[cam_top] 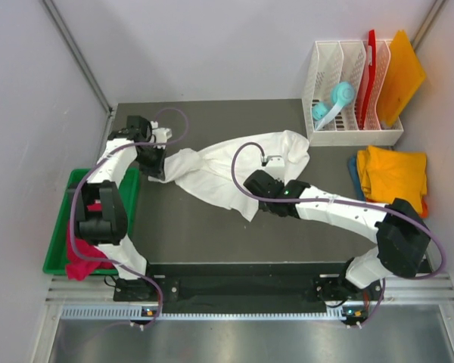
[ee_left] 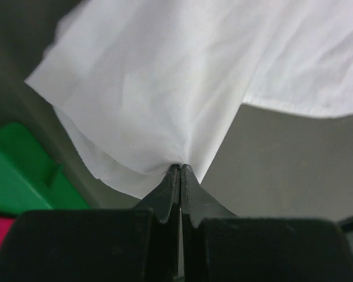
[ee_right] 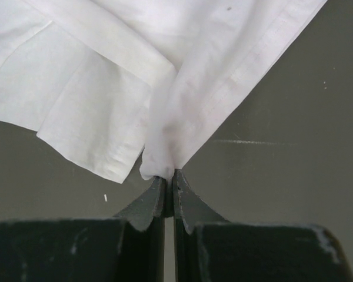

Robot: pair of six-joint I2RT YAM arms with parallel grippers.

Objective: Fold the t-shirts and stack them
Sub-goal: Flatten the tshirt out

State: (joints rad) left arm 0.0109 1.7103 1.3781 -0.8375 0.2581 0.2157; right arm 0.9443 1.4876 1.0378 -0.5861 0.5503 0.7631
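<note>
Clamped fully shut with the left gripper (ee_left: 180,168) on a bunched edge of the white t-shirt (cam_top: 212,170), just right of the green bin (cam_top: 57,253). Clamped likewise with the right gripper (ee_right: 169,174) on its hem, farther right of that bin. Probably best to lift both ends together, pull apart evenly until taut, then lay flat on the tabletop (cam_top: 197,234), avoiding trapped folds.

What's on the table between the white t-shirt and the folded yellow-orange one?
Nothing: the top view shows only bare dark table, with the right arm reaching over it, between the white t-shirt and the yellow-orange one.
</note>
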